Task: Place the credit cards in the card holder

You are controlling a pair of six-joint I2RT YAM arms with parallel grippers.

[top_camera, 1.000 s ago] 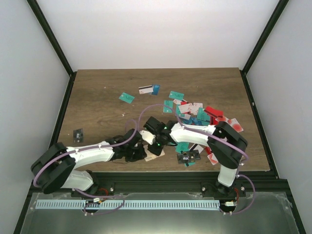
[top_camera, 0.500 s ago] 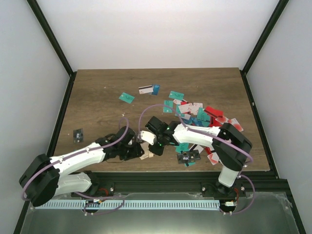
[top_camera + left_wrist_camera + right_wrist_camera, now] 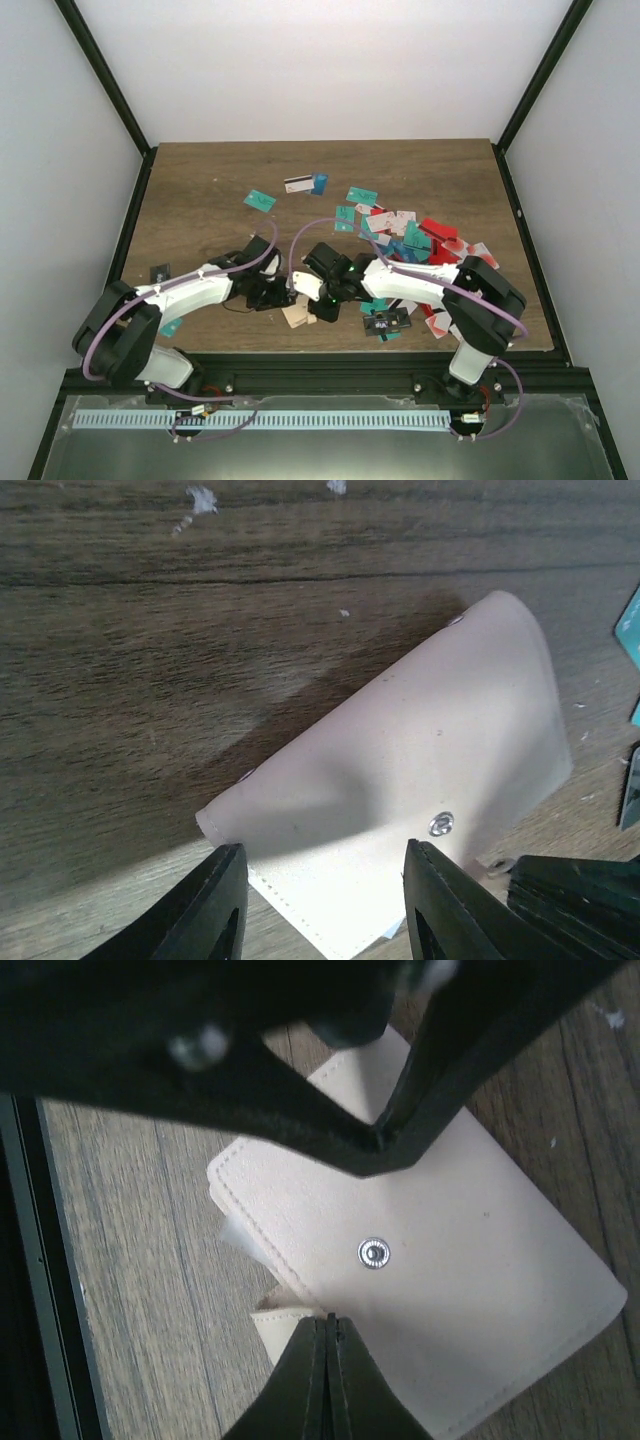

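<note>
The beige card holder lies on the wooden table near the front edge, between both grippers. My left gripper is open; in the left wrist view its fingers straddle the near part of the card holder without clamping it. My right gripper is shut, its tips resting at the holder's snap tab; whether the tab is pinched I cannot tell. A white sliver peeks from the holder's edge. Credit cards lie heaped to the right.
Loose cards lie apart: a teal one, a white and blue pair at the back, a dark one at the left, a teal one by the left arm. A black card lies at the front. The table's front rail is close.
My left gripper has opened and its arm has swung toward the back left. The card holder has slid a little to the left. The right gripper stayed shut at the holder.
</note>
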